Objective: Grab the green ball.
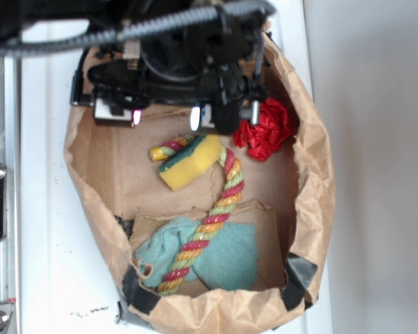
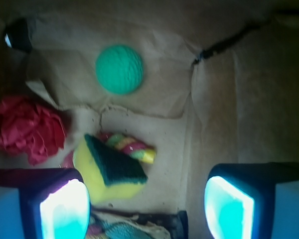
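Your green ball (image 2: 119, 68) is a small mint-green sphere with a finely ribbed matte skin, lying on the brown paper floor at the far end, beyond the yellow sponge (image 2: 107, 172) and right of the red paper wad (image 2: 26, 128). Your gripper (image 2: 147, 205) hangs spread wide, holding nothing. No readable writing anywhere.

The exterior view is brightly and evenly lit, with the right side washed out to pale white. The wrist view is dim, blue-tinted and softly blurred; strong cyan glare is seen on the fingertips (image 2: 65, 211) at the bottom corners.
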Robot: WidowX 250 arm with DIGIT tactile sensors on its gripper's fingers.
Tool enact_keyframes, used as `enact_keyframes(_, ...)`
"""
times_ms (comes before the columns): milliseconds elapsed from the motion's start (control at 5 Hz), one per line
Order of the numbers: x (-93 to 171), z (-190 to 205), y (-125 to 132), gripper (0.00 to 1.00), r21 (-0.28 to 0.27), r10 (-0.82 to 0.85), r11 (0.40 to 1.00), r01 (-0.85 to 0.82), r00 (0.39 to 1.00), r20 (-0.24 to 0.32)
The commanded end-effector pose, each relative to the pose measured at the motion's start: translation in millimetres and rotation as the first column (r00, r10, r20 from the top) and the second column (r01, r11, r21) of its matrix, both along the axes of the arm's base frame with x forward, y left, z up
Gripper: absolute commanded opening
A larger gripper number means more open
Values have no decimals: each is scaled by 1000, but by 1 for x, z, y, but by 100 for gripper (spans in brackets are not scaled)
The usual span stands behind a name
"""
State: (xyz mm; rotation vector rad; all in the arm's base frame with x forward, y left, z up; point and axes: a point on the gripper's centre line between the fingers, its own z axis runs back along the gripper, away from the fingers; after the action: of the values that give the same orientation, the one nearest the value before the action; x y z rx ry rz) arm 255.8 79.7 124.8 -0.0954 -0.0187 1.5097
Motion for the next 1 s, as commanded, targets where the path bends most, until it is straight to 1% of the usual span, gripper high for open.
enact_keyframes(0, 16, -27, 5, 100, 96, 91, 990, -101, 990, 104)
enact_keyframes(200, 18, -36, 6, 100, 146, 105, 982, -124, 986, 127)
enact_keyframes(600, 23, -41, 26, 100, 154, 159, 972, -175, 981, 111)
enact_keyframes(800, 25, -44, 33, 100, 167, 181, 967, -194, 979, 94)
